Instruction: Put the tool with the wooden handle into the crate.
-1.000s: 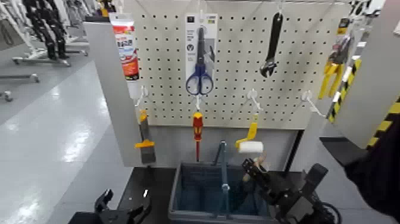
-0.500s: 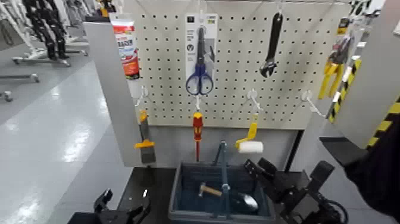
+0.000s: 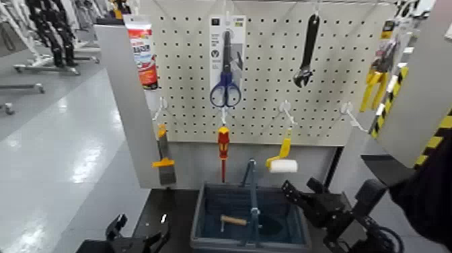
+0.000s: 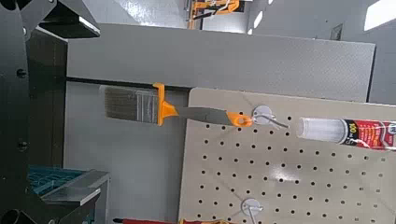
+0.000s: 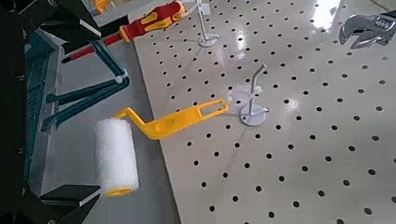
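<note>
Wooden-handled trowel (image 3: 234, 221) is lying in the crate (image 3: 202, 232), below-left of my spread, empty right fingers (image 3: 293, 194); pulling back carelessly, I am risking snagging the hoop or the roller (image 3: 283, 166).

This looks like a workshop or robotics lab set up as a tool station. A white pegboard (image 3: 269, 67) stands at the far side, hung with blue-handled scissors (image 3: 226, 70), a black wrench (image 3: 308, 50), a red-and-yellow screwdriver (image 3: 222, 149), a paint roller (image 3: 282, 160), a paintbrush (image 3: 163, 158) and a glue tube (image 3: 142, 52). Yellow-and-black hazard tape (image 3: 437, 138) marks a panel on the right, and metal equipment frames (image 3: 50, 33) stand on the grey polished floor (image 3: 54, 148) at far left.
</note>
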Robot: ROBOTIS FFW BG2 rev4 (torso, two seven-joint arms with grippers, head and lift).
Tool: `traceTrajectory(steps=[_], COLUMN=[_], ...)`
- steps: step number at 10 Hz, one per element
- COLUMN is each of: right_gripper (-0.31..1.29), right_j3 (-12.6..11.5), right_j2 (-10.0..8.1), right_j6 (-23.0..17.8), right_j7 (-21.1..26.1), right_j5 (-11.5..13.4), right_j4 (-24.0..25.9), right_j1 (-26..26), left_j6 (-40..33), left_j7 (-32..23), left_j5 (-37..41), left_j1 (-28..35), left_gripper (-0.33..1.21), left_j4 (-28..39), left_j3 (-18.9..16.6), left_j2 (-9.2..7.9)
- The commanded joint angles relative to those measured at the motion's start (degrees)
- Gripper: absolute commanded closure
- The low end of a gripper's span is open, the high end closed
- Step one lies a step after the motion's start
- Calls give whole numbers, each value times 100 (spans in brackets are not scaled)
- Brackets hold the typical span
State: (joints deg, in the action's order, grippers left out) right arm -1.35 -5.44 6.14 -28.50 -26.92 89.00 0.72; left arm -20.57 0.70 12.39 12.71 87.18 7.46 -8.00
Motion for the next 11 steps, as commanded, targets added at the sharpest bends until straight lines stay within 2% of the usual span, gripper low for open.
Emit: traceTrajectory(steps=[1,2,6,9,11], right_gripper=[14,14,14,14,14], right_j3=[-67,-85,3,126,161], right_j2=[43,61,122,201,236], right_j6=[10,19,-201,-579,-772], right_j7=[468,688,1646,2261,2498], right_j5=[556,776,1338,1576,1839], right_j4=[574,768,1242,1348,1401], right_j1=[324,464,965,1334,1519], left_j6=[0,0,9,9,18], left_j7=[0,0,0,0,0], left_j5=[0,0,0,0,-9], left_j1=[4,4,-5,-14,-23], left_gripper=[11,11,11,11,11], left_j4=[0,0,0,-8,-17], left_j3=[1,1,10,19,27], left_j2=[0,0,0,0,0])
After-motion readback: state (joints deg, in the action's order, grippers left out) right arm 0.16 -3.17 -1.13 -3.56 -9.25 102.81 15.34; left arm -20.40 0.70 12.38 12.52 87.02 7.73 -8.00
